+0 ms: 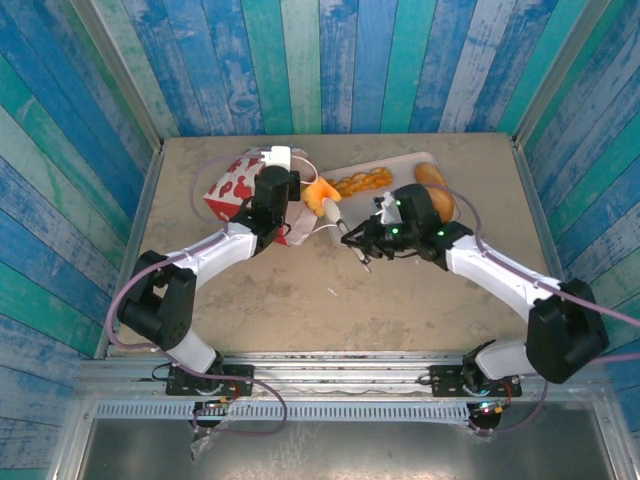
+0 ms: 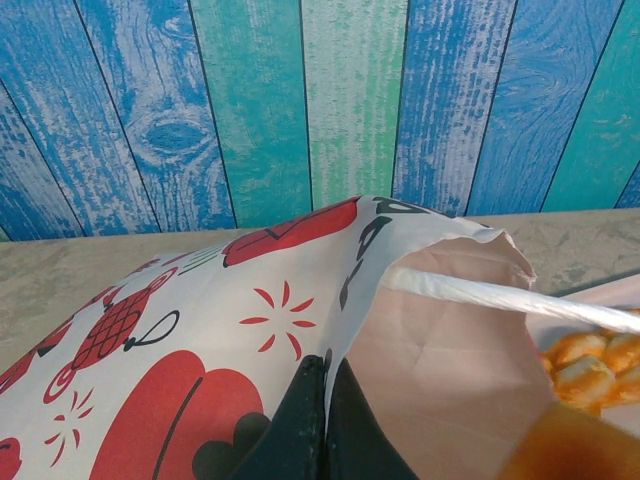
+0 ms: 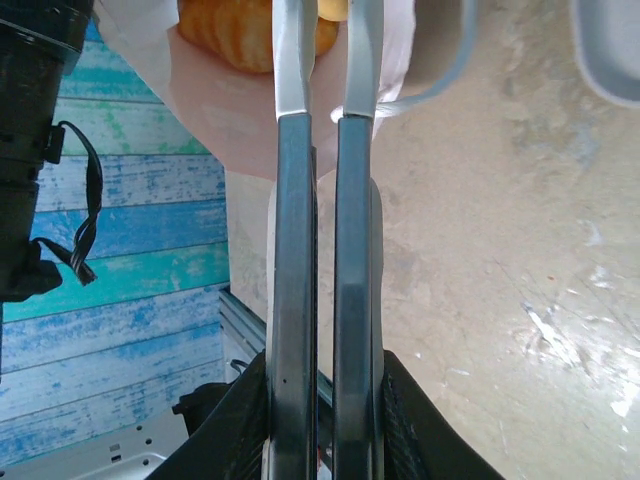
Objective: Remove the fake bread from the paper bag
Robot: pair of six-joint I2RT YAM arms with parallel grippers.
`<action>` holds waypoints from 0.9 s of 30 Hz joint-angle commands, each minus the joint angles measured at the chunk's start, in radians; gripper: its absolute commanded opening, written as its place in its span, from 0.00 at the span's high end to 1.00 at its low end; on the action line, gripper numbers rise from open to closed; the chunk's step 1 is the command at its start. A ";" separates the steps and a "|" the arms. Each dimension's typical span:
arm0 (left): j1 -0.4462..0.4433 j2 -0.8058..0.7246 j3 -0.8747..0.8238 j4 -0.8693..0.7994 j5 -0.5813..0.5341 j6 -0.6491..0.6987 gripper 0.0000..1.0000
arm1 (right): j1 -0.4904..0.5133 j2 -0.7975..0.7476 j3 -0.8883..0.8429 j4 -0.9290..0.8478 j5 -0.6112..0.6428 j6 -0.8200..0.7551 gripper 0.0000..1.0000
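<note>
Left tool (image 2: pixel 327 400), right tool (image 3: pixel 325 410) — both clamped.

the paper bag (image 2: pixel 200 330) just ahead of the left end effector (image 2: pixel 325 425) is white, printed with big red hearts, red lantern outlines, small red starbursts and thin black strokes; its inside is pale pinkish tan and its cord handle (image 2: pixel 470 292) white. that end effector's fingers (image 2: pixel 298 440) are black. the braided bread (image 2: pixel 590 365) to its right is glossy golden orange. the tongs (image 3: pixel 295 250) in the right end effector (image 3: pixel 320 420) are dark blue-grey, bare silver further out; the roll (image 3: pixel 240 30) beyond their tips is golden brown. the bench (image 3: pixel 500 250) is mottled beige, the plank wall (image 2: pixel 300 100) striped in worn blue, teal and pale green.
</note>
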 commanded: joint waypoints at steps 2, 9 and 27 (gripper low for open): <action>0.001 0.010 0.019 0.007 -0.027 0.000 1.00 | -0.056 -0.131 -0.063 -0.011 0.008 0.002 0.99; 0.001 0.000 0.012 0.001 -0.019 -0.001 1.00 | -0.336 -0.315 -0.152 -0.122 -0.106 -0.037 0.99; 0.001 -0.034 -0.009 -0.011 0.016 0.030 1.00 | -0.595 0.059 -0.017 -0.029 -0.279 -0.075 0.98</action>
